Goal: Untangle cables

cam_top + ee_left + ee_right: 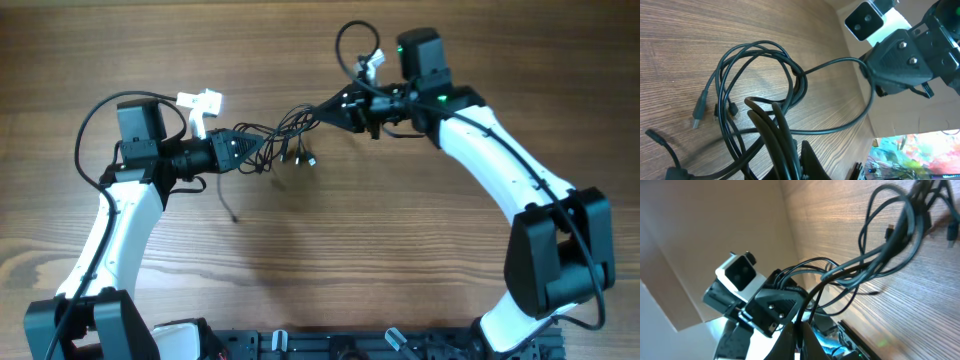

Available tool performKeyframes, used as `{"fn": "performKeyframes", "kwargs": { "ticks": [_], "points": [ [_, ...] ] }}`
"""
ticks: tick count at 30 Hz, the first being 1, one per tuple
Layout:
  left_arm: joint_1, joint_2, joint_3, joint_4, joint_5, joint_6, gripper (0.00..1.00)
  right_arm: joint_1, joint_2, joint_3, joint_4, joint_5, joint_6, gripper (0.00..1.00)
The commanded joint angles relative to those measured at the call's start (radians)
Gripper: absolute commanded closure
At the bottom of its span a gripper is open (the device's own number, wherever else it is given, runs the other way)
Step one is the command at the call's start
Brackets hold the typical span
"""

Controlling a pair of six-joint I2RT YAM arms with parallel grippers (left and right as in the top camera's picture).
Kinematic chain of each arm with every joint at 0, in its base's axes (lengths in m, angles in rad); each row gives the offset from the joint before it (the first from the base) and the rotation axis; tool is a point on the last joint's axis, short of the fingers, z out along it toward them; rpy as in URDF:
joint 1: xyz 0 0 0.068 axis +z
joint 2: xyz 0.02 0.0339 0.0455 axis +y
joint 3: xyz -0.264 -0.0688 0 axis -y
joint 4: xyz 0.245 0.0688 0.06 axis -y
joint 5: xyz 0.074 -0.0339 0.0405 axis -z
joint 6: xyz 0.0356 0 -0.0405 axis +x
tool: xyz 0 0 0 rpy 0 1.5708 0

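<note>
Two white arms reach over a wood-grain desk, the left arm pointing right and the right arm pointing left, so their black tips face each other near the middle top of the overhead view. Between them hang the cables, a small dark tangle strung from one tip to the other, with a faint shadow on the desk beneath it. The left hand is pressed together on one side of the tangle; its own camera shows several strands bunching and running down into its fingers. The right hand is likewise pressed together, pinching the other side: from the left wrist one cord arcs straight into its tip, and from the right wrist the cords converge at its fingers. The cables are very thin, black to dark grey, smooth and limp. They form about three overlapping round loops that cross and twist together at one knotted spot. One loose cord trails down from near the left hand and hangs above the desk. Smallest are the plugs, dangling under the tangle: one grey flat plug and two tiny dark ones beside it; whether they touch the desk I cannot tell.
</note>
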Motion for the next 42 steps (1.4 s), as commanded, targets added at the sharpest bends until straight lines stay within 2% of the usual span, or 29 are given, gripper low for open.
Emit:
{"fn": "performKeyframes", "kwargs": {
  "ticks": [1, 8, 12, 13, 14, 16, 17, 18, 22, 24, 27, 31, 35, 42],
  "points": [
    [0.0, 0.006, 0.018, -0.001, -0.018, 0.005, 0.96, -0.065, -0.011, 0.0, -0.008, -0.069, -0.034, 0.96],
    [0.0, 0.006, 0.018, -0.002, -0.047, 0.005, 0.96, -0.196, -0.011, 0.0, -0.019, -0.147, -0.043, 0.96],
    [0.0, 0.006, 0.018, -0.01, -0.047, 0.005, 0.96, -0.214, -0.011, 0.0, -0.071, -0.159, -0.127, 0.96],
    [0.0, 0.006, 0.018, -0.012, -0.047, 0.005, 0.96, -0.207, -0.011, 0.0, -0.103, -0.153, -0.153, 0.87],
    [0.0, 0.006, 0.018, -0.011, -0.046, 0.005, 0.96, -0.196, -0.011, 0.0, -0.139, -0.138, -0.169, 0.75],
    [-0.001, 0.006, 0.018, -0.011, -0.038, 0.013, 0.96, -0.167, -0.011, 0.0, -0.199, -0.097, -0.166, 0.64],
    [-0.001, 0.006, 0.018, -0.011, -0.008, 0.05, 0.96, -0.132, -0.011, 0.0, -0.212, -0.071, -0.161, 0.57],
    [-0.001, 0.006, 0.018, -0.011, 0.043, 0.102, 0.96, -0.108, -0.011, 0.0, -0.212, -0.06, -0.159, 0.55],
    [-0.003, 0.006, 0.018, -0.011, 0.217, 0.25, 0.96, 0.017, -0.011, 0.0, -0.19, 0.032, -0.055, 0.55],
    [-0.025, 0.006, 0.018, -0.01, 0.329, 0.327, 0.96, 0.091, -0.011, 0.0, -0.161, 0.087, 0.036, 0.59],
    [-0.051, 0.006, 0.018, -0.008, 0.329, 0.328, 0.96, 0.155, -0.011, 0.0, -0.139, 0.153, 0.143, 0.6],
    [-0.078, 0.006, 0.018, -0.006, 0.329, 0.328, 0.96, 0.198, -0.011, 0.0, -0.134, 0.234, 0.208, 0.61],
    [-0.08, 0.006, 0.018, -0.003, 0.328, 0.327, 0.96, 0.215, -0.011, 0.0, -0.136, 0.27, 0.229, 0.72],
    [-0.08, 0.006, 0.018, -0.004, 0.336, 0.323, 0.96, 0.243, -0.011, 0.0, -0.138, 0.346, 0.232, 0.72]
  ]
}}
